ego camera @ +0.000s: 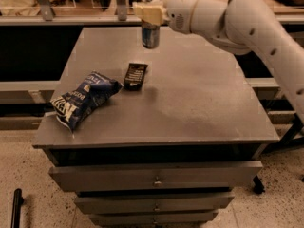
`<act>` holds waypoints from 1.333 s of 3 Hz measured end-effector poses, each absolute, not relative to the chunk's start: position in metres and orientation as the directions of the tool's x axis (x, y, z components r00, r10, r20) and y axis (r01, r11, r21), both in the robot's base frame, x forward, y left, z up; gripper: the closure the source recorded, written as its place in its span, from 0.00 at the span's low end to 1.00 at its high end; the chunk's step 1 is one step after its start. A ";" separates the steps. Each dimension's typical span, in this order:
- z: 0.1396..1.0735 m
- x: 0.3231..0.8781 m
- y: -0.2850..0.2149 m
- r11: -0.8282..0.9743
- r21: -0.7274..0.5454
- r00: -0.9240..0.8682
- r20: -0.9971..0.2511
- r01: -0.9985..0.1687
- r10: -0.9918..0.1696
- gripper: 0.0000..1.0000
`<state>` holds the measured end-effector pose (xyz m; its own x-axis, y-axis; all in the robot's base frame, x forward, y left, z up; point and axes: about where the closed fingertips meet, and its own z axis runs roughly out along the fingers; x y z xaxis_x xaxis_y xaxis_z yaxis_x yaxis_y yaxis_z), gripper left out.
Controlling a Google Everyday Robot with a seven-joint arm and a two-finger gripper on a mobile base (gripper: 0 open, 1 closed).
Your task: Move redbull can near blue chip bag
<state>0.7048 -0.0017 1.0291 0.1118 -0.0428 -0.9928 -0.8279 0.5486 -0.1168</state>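
Note:
The redbull can (150,35) is a slim silver and blue can, held upright in the air above the far part of the grey table (190,99). My gripper (149,14) is shut on the can's top, reaching in from the right. The blue chip bag (84,99) lies wrinkled on the table's left front, well to the left of and nearer than the can.
A flat dark rectangular snack wrapper (135,76) lies between the can and the bag, just right of the bag's top. The table has drawers (154,175) below its front edge. My white arm (247,23) spans the upper right. Counters run behind the table.

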 end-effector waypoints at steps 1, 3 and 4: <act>1.011 0.649 -0.012 0.569 -0.108 0.043 -0.991 -0.815 -0.127 1.00; 1.009 0.572 -0.001 0.512 -0.045 0.005 -0.997 -0.858 -0.078 1.00; 1.008 0.573 -0.001 0.511 -0.046 0.005 -0.997 -0.858 -0.081 1.00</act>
